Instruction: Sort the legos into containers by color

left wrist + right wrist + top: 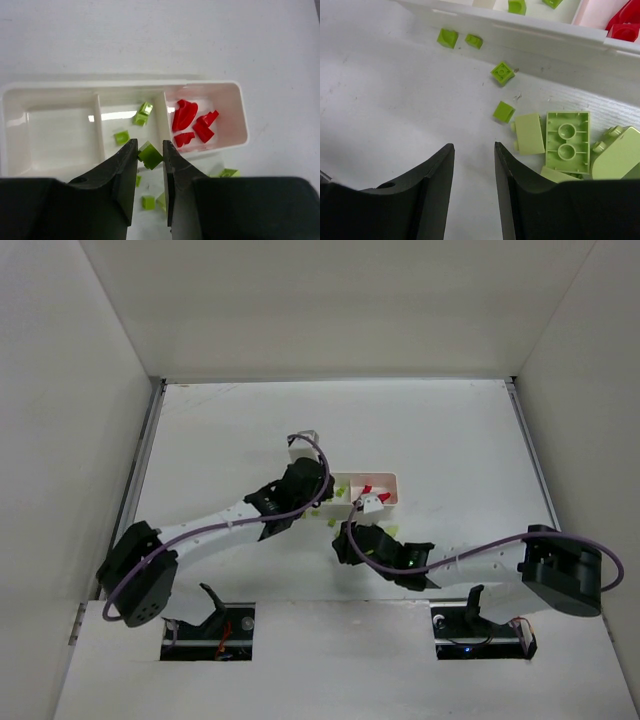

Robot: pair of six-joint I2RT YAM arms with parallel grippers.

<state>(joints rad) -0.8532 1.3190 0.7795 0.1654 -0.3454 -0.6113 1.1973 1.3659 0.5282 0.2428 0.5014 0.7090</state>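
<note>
Where the top view was concerned, little detail resolved: the tray (pixel 386 478) lay mid-frame, with the left gripper (pixel 322 502) at its lower-left edge and the right gripper (pixel 346 536) just below it. Neither gripper's opening could be read here.

Left wrist: the left gripper (pixel 150 151) was closed to a narrow gap, and a green lego (pixel 150 156) was pinched between its tips. It sat over the tray's near wall (pixel 60 167), at about the divider between the middle and right compartments. The middle compartment held three greens (pixel 142 114). The right one held the red legos (pixel 192 124). More greens lay on the table (pixel 280 40) at the bottom of the frame, partly hidden by the fingers.

Right wrist: the right gripper (pixel 474 150) was slightly parted, with nothing between its fingers. It sat low over the table, left of a cluster of loose greens (pixel 567 142). A small green (pixel 503 111) was just above its tips. The tray wall ran along the top of the frame.

Judged step: dropping a green into its compartment. The next move calls for shifting the left gripper up-frame and slightly left, clear of the divider, before opening, or the lego may fall in with the reds. The right gripper looks set for the next pick.
</note>
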